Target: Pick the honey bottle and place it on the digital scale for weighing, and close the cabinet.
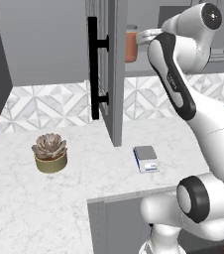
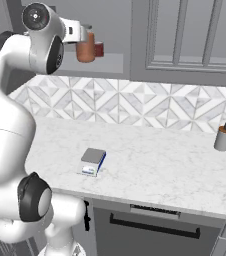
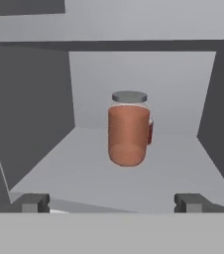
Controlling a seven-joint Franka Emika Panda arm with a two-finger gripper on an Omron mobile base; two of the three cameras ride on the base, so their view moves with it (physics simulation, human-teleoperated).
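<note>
The honey bottle (image 3: 128, 131), an orange-brown jar with a grey lid, stands upright on the shelf (image 3: 79, 173) inside the open upper cabinet. My gripper (image 3: 110, 203) is open and level with the shelf's front edge. It faces the bottle with a gap between them and holds nothing. From the base views the bottle (image 1: 130, 45) (image 2: 86, 48) sits just beyond my hand. The cabinet door (image 1: 115, 89) stands swung out over the counter, its black bar handle (image 1: 93, 69) facing left. The digital scale (image 1: 145, 158) (image 2: 93, 161) lies bare on the marble counter below.
A small dark red jar (image 3: 150, 131) (image 2: 99, 49) stands right behind the bottle. A potted succulent (image 1: 49, 151) sits left on the counter (image 1: 84, 168). A soap dispenser (image 2: 223, 136) stands far right. Shelf side walls flank the bottle.
</note>
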